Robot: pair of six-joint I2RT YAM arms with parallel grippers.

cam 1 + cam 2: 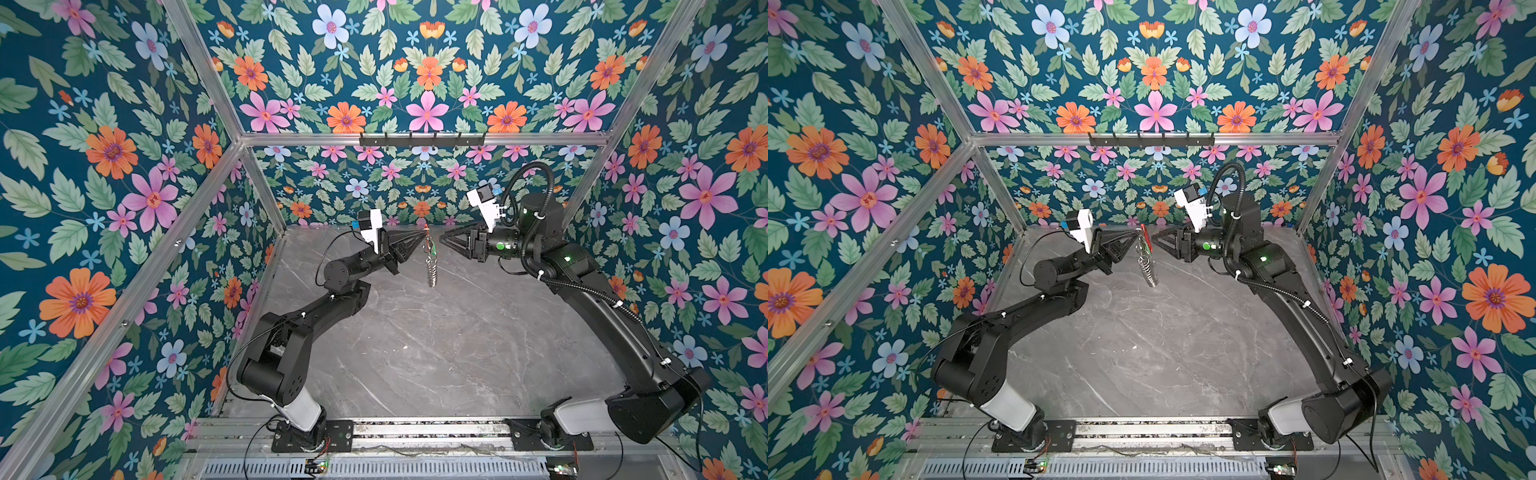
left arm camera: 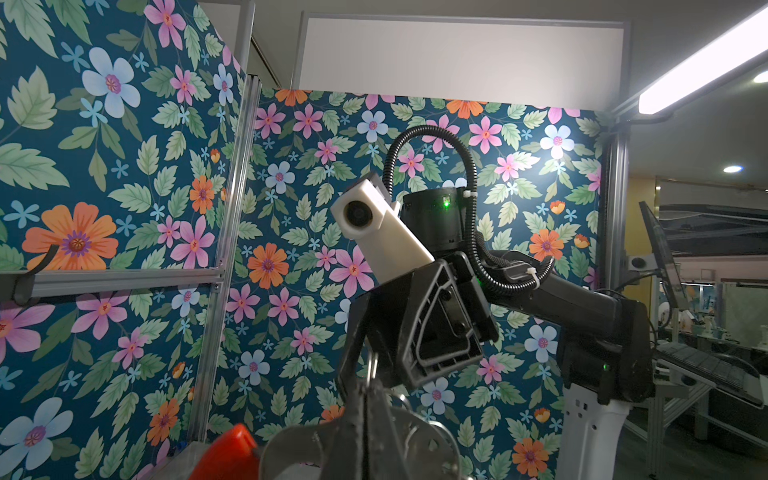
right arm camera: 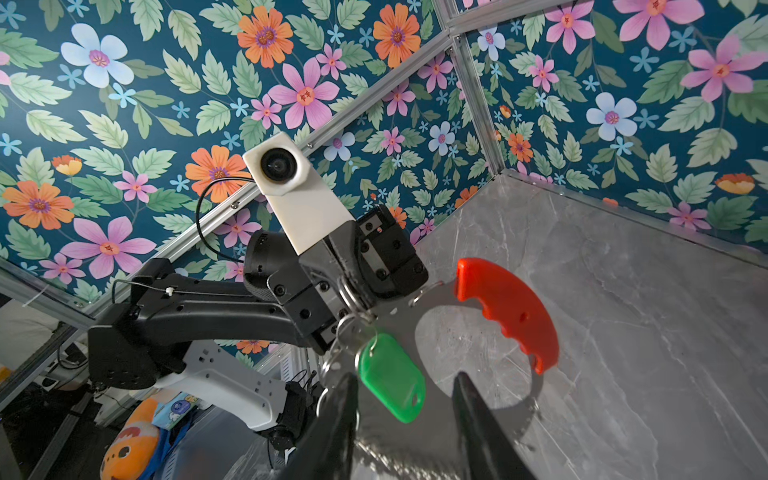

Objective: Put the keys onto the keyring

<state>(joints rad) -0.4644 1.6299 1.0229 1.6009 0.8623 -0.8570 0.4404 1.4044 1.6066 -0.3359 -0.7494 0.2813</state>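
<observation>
The keyring point(image 3: 440, 291) is a thin metal hoop with a red plastic arc point(image 3: 507, 311) and several small silver rings point(image 1: 431, 270) hanging in a bunch below it. It hangs in the air above the back of the table, with my left gripper point(image 1: 424, 236) shut on its metal part point(image 2: 291, 453). The green tag of the keys point(image 3: 392, 378) hangs by its small metal loop from the hoop, close to the left fingertips. My right gripper point(image 3: 405, 419) faces it from the right and is open. The tag shows between its fingers point(image 3: 336, 424), apart from both.
The grey marble table point(image 1: 415, 353) lies below both arms. Flowered walls with aluminium posts close in the back and the sides. A black hook rail point(image 1: 422, 140) runs along the back bar. The two arm bases stand on the front rail point(image 1: 428, 428).
</observation>
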